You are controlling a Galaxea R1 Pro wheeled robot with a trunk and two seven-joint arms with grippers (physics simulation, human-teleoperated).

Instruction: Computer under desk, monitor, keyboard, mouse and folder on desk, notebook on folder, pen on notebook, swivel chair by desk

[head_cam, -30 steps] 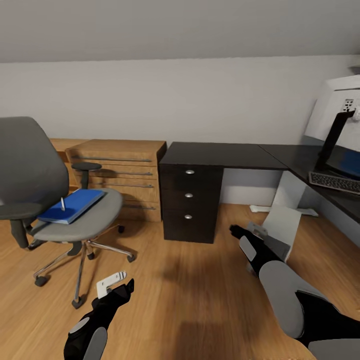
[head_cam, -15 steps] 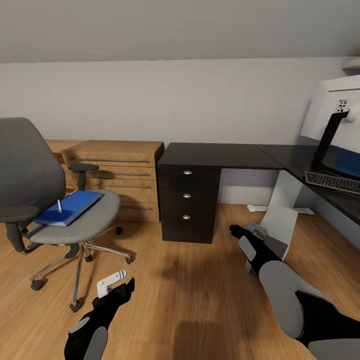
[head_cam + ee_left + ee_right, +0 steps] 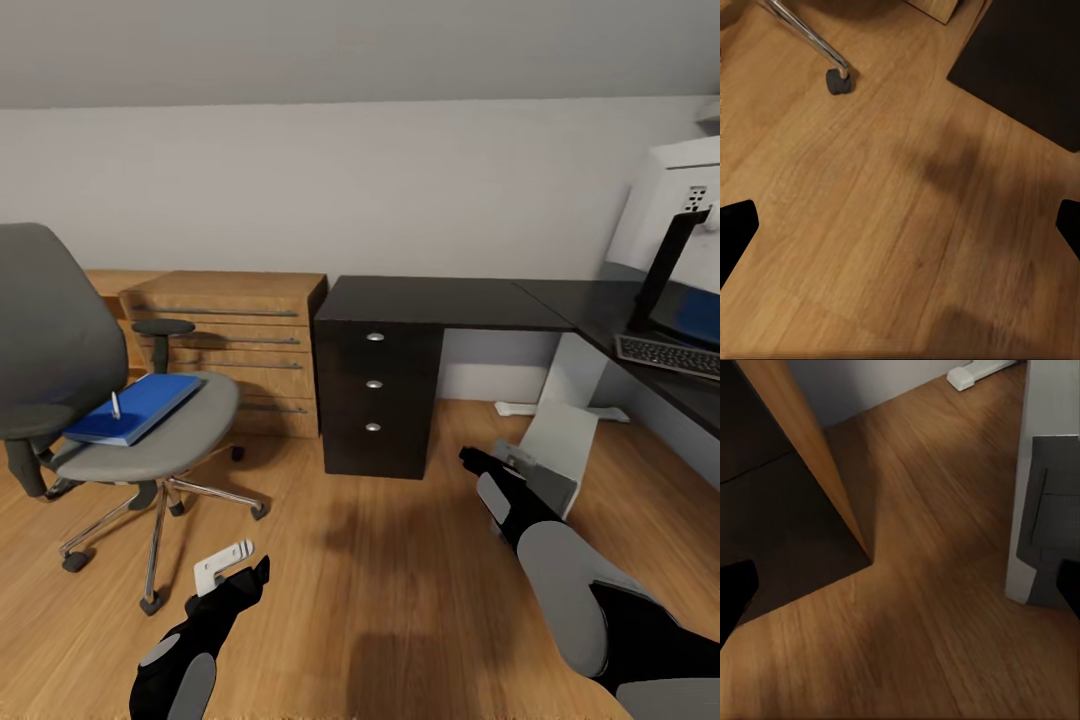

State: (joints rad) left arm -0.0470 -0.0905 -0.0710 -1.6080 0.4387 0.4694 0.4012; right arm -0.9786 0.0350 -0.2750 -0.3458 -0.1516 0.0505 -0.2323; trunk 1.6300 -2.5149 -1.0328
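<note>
Folder [image 3: 135, 407] sits on chair [image 3: 150, 440], far from table [image 3: 440, 303]. Roll close, reach slow. Both hands look open, empty, probably.

Black arms [image 3: 620, 620] with grey panels; left gripper [image 3: 225, 568] bracket white.

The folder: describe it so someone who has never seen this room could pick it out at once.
At the left of the head view stands a grey swivel chair on the wood floor. The folder lies flat on its seat. It is the only bright blue thing there, a rectangle with a small pale stick standing up from it.
</note>
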